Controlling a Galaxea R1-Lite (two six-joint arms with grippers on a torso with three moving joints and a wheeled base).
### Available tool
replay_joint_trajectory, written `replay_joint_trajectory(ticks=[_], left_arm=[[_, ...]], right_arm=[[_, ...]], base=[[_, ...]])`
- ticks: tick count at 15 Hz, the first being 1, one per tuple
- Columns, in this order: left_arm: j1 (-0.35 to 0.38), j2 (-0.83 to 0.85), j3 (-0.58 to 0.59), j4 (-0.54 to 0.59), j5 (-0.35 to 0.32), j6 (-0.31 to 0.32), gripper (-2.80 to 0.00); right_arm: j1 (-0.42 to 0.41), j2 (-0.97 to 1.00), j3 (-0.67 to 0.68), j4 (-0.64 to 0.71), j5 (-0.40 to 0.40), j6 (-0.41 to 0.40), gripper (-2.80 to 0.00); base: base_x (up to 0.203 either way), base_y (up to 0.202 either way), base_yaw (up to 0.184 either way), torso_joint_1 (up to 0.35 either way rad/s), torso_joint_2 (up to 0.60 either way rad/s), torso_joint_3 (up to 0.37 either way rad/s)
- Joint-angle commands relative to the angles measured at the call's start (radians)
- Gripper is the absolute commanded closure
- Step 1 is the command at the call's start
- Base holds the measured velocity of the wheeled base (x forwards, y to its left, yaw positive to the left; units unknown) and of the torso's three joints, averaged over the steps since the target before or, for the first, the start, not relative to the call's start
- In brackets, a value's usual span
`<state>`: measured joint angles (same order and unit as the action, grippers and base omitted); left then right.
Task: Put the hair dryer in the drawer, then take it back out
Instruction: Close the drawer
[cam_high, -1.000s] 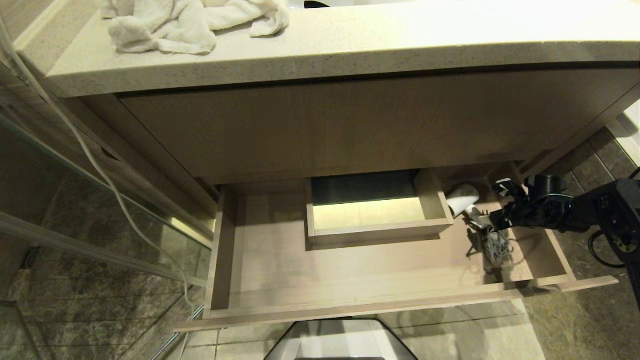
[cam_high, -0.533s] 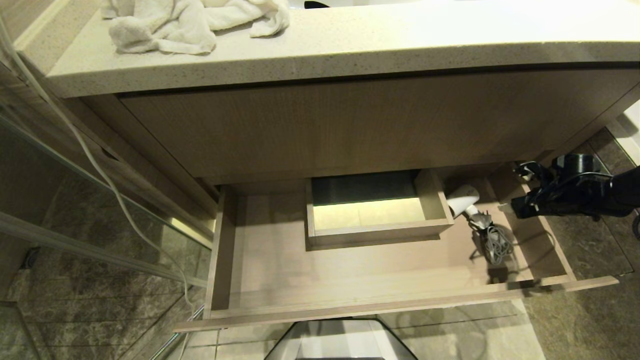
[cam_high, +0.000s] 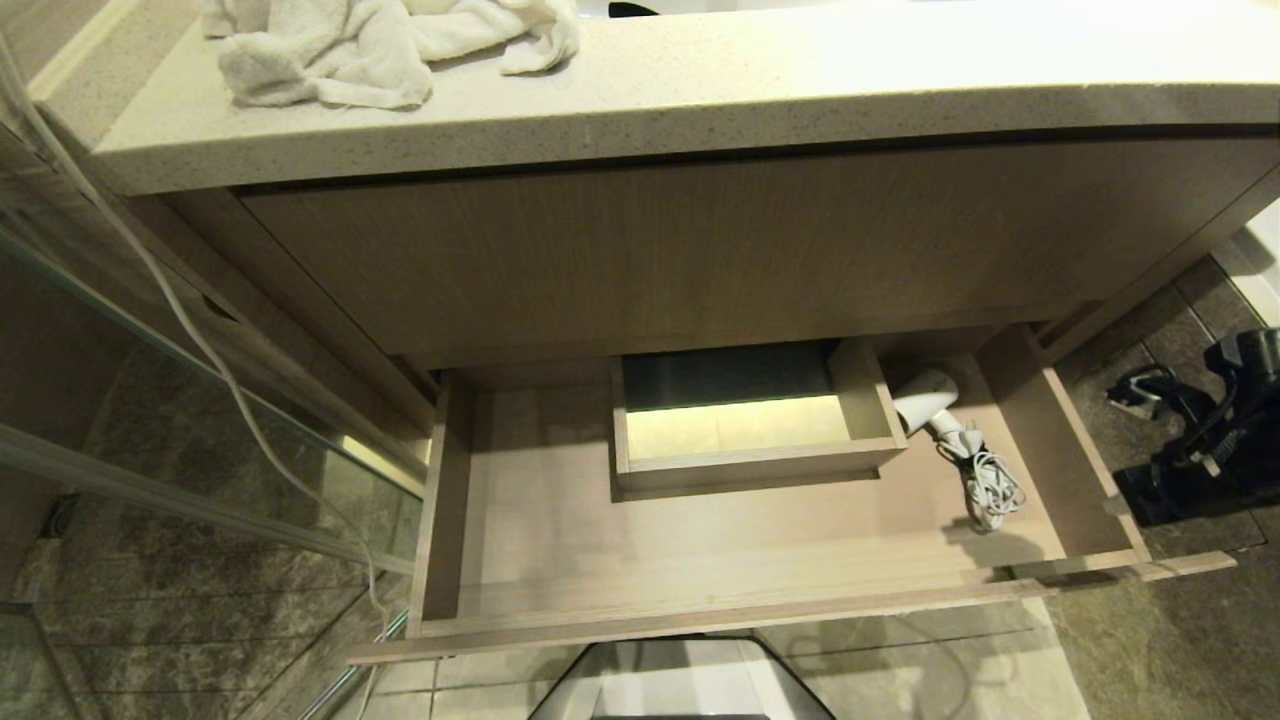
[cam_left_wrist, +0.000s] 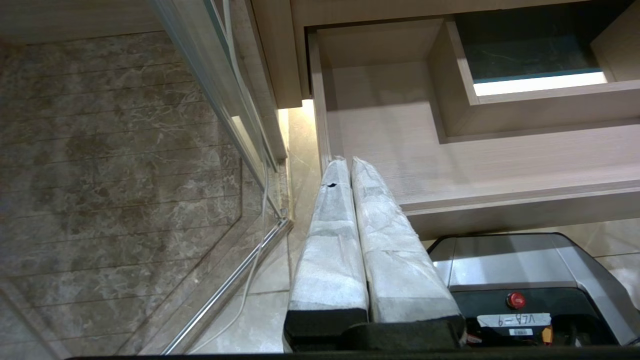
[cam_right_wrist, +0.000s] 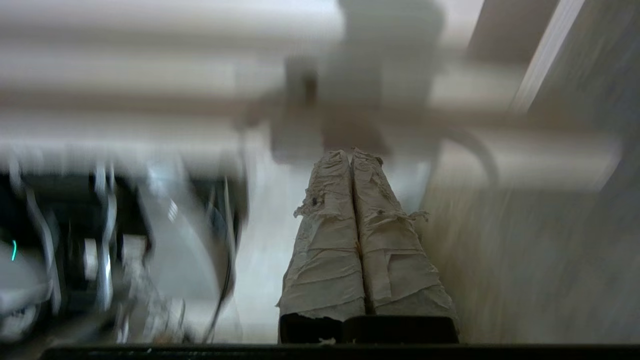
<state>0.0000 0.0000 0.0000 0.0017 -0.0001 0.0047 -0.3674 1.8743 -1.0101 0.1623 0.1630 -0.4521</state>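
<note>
The open drawer (cam_high: 700, 540) is viewed steeply from above by the head camera. Its corner at eight o'clock is shared, closer, by the left wrist view. The right wrist view is blurred.

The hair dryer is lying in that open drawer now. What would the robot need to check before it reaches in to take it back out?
1. Drawer pulled open far enough to reach in: ok.
2. Hair dryer in sight, lying at the back right corner beside the boxed cut-out: ok.
3. Nothing lying on top of the hair dryer: ok; only its own coiled cord trails toward the front.
4. Right gripper empty and clear of the drawer: ok, but its fingers are shut, so not ok for grasping yet.
5. Left gripper out of the way, shut, by the drawer's left front corner: ok.
6. Whether the cord would snag on lifting: cannot tell.
</note>
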Motion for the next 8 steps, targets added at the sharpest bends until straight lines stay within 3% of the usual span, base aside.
replay_joint_trajectory(ticks=[1,4,8], left_arm=[[0.000,0.000,0.002,0.000,0.000,-0.001,0.00],[0.000,0.000,0.002,0.000,0.000,0.000,0.00],[0.000,0.000,0.002,0.000,0.000,0.000,0.00]], right_arm=[[-0.009,-0.106,0.189,0.007,-0.033,-0.021,0.00],[-0.039,-0.043,0.309,-0.034,-0.052,-0.064,0.00],[-0.047,0.086,0.303,-0.065,-0.053,-0.073,0.00]], base=[[0.000,0.000,0.000,0.000,0.00,0.000],[0.000,0.000,0.000,0.000,0.00,0.000],[0.000,0.000,0.000,0.000,0.00,0.000]])
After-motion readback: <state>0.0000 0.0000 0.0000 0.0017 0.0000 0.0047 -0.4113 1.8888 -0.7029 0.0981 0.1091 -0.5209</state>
